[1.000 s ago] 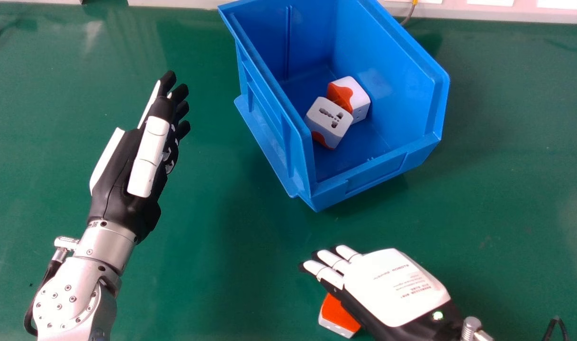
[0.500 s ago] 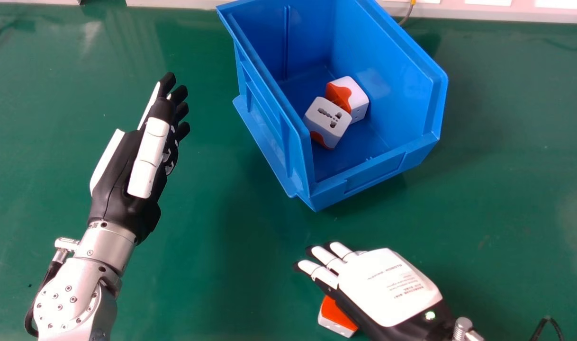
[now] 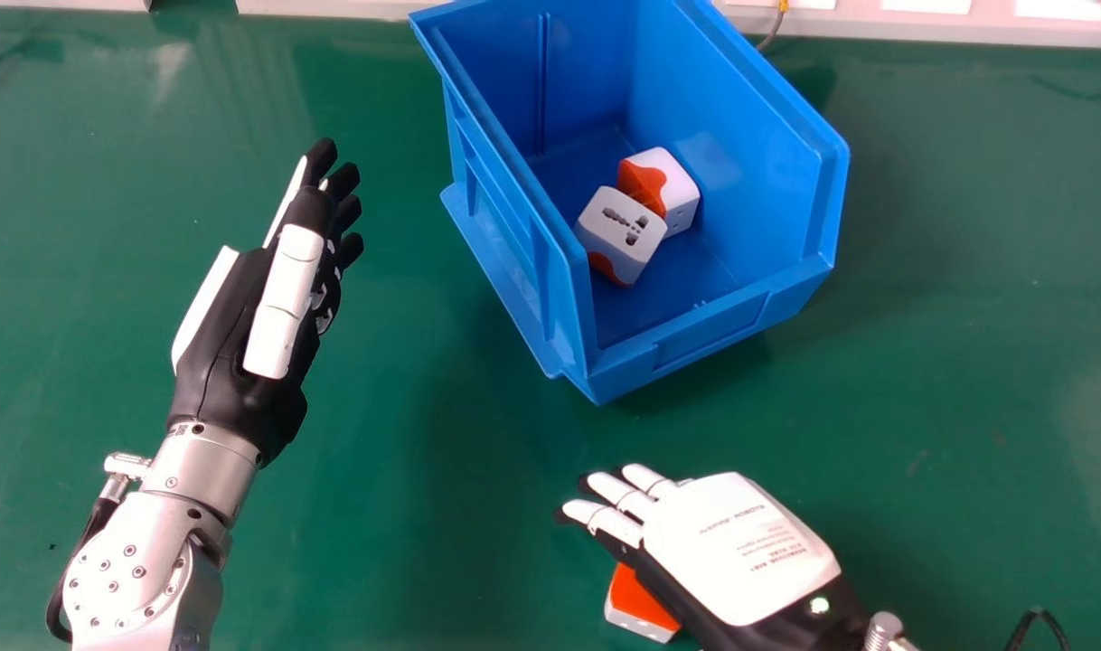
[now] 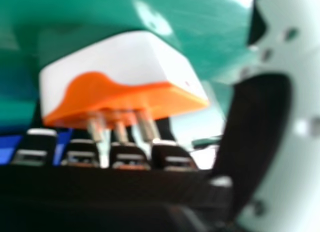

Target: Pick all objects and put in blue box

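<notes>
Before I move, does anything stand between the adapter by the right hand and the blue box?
In the head view, the right hand itself partly covers the adapter, its fingers on the box side. Past them, nothing visible blocks the way until the front wall of the blue box, which the adapter would likely have to clear.

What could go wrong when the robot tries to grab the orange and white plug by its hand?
The plug might slip away, because the right hand is over it with its fingers straight, not curled round it. Its metal pins stick out towards the fingers, so they might get in the way. Later, it could bump the rim of the blue box.
</notes>
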Controlling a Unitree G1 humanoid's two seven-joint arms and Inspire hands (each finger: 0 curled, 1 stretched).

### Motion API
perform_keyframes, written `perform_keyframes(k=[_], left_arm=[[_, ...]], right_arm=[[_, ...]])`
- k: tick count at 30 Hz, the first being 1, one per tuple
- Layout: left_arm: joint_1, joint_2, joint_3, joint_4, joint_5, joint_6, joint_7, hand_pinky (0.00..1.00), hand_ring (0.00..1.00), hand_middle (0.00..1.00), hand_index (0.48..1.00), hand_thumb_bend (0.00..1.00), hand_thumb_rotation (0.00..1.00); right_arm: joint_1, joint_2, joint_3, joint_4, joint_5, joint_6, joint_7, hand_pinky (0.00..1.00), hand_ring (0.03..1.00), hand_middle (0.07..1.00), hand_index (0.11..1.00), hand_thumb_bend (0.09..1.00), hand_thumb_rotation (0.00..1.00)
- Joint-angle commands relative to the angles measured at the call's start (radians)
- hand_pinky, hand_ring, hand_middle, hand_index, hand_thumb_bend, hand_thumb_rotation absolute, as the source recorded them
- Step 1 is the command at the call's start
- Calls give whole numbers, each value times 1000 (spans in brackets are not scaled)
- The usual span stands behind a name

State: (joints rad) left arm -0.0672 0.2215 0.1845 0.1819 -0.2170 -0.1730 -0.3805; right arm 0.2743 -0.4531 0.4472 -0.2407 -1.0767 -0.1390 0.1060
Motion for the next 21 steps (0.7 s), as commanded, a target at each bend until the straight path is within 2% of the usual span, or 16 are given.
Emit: perform_keyframes(k=[1, 5, 7, 11, 15, 16, 17, 18, 21], left_arm=[[-11, 10, 9, -13, -18, -16, -7, 1000, 1000, 998, 1000, 826, 946], [-10, 7, 11, -10, -18, -18, -10, 1000, 1000, 999, 1000, 828, 945], [-12, 4, 13, -6, -17, -23, -7, 1000, 1000, 999, 1000, 828, 945], [-16, 4, 17, 5, -21, -27, -14, 1000, 1000, 999, 1000, 828, 945], [-15, 7, 14, 5, -21, -32, -17, 1000, 1000, 999, 1000, 828, 945], [-15, 7, 15, 1, -27, -23, -18, 1000, 1000, 999, 1000, 828, 945], [-14, 7, 15, -3, -30, -16, -19, 1000, 1000, 999, 1000, 832, 944], [-12, 6, 15, -8, -33, -14, -17, 1000, 1000, 999, 1000, 832, 944], [-11, 7, 12, -5, -26, -24, -15, 1000, 1000, 999, 1000, 832, 944]], right_arm=[[2, 6, 17, 27, -2, 11, 0, 802, 929, 931, 866, 930, 78], [5, 15, 17, 30, 22, 24, 7, 770, 905, 911, 851, 901, 62], [6, 16, 17, 28, 30, 28, 7, 770, 905, 911, 851, 901, 62], [11, 18, 16, 18, 22, 40, 0, 770, 905, 911, 851, 901, 62], [10, 18, 18, 18, 20, 42, -6, 770, 905, 911, 851, 901, 62], [10, 18, 18, 18, 23, 41, -12, 770, 905, 911, 851, 901, 62], [10, 18, 19, 17, 24, 42, -15, 679, 805, 822, 784, 824, 49], [11, 18, 20, 16, 22, 44, -14, 679, 805, 822, 784, 824, 49], [11, 15, 24, 15, 13, 50, -15, 679, 805, 822, 784, 824, 49]])
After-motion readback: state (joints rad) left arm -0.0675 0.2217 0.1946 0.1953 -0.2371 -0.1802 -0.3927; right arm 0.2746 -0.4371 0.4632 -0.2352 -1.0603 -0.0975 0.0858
